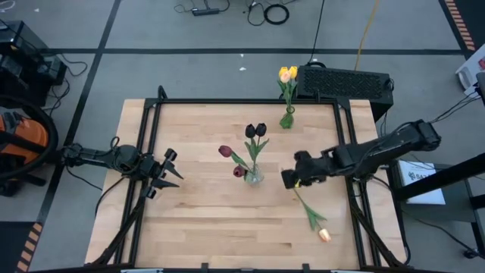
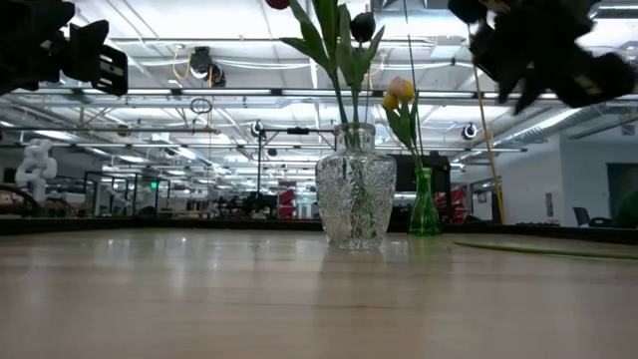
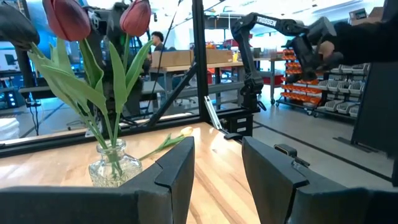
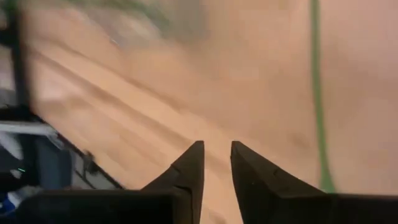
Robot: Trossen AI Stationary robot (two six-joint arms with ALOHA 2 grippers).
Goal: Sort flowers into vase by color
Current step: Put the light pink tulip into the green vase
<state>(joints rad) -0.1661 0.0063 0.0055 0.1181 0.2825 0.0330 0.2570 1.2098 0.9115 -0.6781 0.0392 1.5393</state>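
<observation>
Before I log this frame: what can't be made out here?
- Right wrist view: motion blur smears the table; only a green stem reads.
- Low view: flower heads in the clear vase are cut off by the top edge.
- High view: right gripper too small to judge its fingers.

two vases (image 1: 254, 177); four dark tulips (image 1: 255, 130), two yellow (image 1: 287, 73), two peach (image 1: 323, 234)
</observation>
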